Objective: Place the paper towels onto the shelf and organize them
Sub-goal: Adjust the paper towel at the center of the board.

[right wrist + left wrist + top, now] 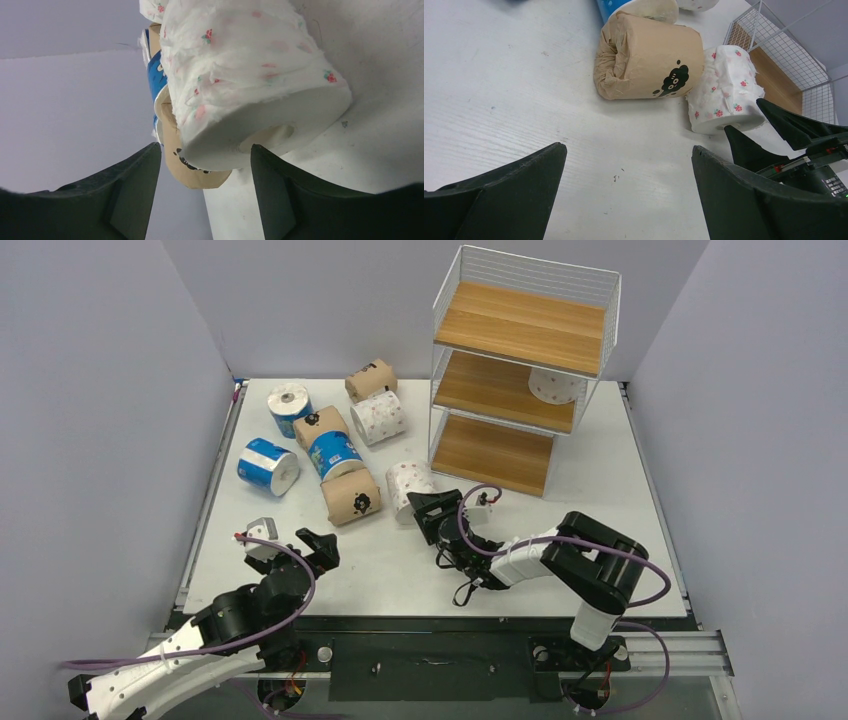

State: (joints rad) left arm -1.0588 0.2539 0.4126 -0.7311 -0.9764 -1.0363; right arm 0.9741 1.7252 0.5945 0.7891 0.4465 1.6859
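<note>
While the right gripper point(424, 502) straddles the dotted roll point(408, 480) — jaws part open, no grip yet — next: close, lift to shelf point(497, 452).

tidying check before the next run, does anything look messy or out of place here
Eight paper towels lie loose on the table left of the shelf, pointing every which way, some touching. Only one white dotted roll sits on the shelf's middle board. Nothing looks torn or spilled.
</note>
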